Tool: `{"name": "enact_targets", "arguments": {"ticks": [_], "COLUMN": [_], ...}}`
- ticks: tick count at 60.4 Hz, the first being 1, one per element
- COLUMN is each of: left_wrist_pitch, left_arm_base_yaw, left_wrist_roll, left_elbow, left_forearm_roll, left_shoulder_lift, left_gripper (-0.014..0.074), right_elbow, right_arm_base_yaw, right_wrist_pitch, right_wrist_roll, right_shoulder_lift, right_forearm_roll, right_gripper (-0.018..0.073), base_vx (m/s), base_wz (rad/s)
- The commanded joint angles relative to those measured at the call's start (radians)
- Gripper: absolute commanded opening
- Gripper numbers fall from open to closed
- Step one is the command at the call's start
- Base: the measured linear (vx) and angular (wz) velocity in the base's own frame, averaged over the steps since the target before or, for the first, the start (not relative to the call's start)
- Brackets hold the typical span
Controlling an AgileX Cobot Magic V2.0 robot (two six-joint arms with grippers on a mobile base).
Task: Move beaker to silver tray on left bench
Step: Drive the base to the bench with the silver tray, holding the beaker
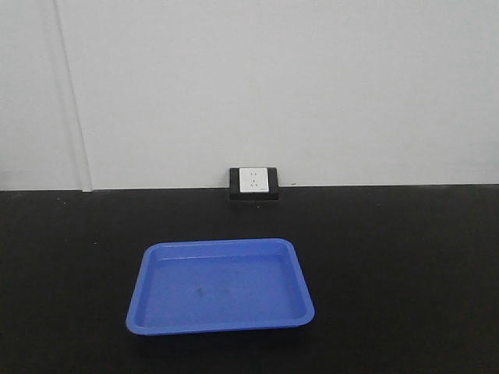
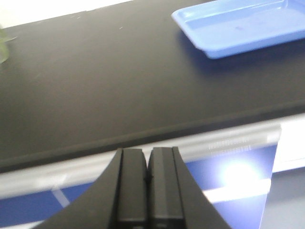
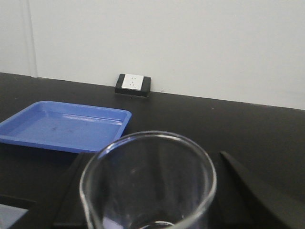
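While the silver tray lies outside every view, you face a carry toward a target you cannot yet see, so watch what surrounds you. The black bench (image 1: 405, 257) fills the front view, and the left wrist view shows its front edge just ahead of that arm. Turn the base carelessly and an arm could clip that edge. On the bench lies the blue tray (image 1: 218, 284), bare and the wrong destination, so do not set down there. Your left tool (image 2: 147, 155) hangs off the bench edge with its 2 fingers pressed together, holding nothing. Your right tool (image 3: 152, 153) has 1 finger on each side of the beaker (image 3: 147, 186). It reads as gripped, though the contact itself sits below the frame. Smooth glass can slip or tilt in a sudden swing, so carry it upright and move slowly.
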Motion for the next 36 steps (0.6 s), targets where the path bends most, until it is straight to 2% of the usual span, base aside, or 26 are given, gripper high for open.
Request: {"name": "enact_targets", "arguments": {"ticks": [1, 36], "left_wrist_pitch": [-0.084, -0.084], "left_arm_base_yaw": [-0.004, -0.004], "left_wrist_roll": [-0.002, -0.002], "left_elbow": [0.02, 0.02], "left_forearm_roll": [-0.003, -0.003], "left_shoulder_lift": [-0.007, -0.007], "left_gripper": [0.0001, 0.0001], "right_elbow": [-0.027, -0.027], "right_arm_base_yaw": [-0.003, -0.003], "right_wrist_pitch": [-0.082, -0.082], "right_wrist_roll": [0.0, 0.0], "right_shoulder_lift": [0.01, 0.01], "right_forearm_roll": [-0.034, -0.034], "right_gripper": [-0.0011, -0.0011], "base_vx": [-0.26, -0.28], "base_wz": [0.2, 0.21]}}
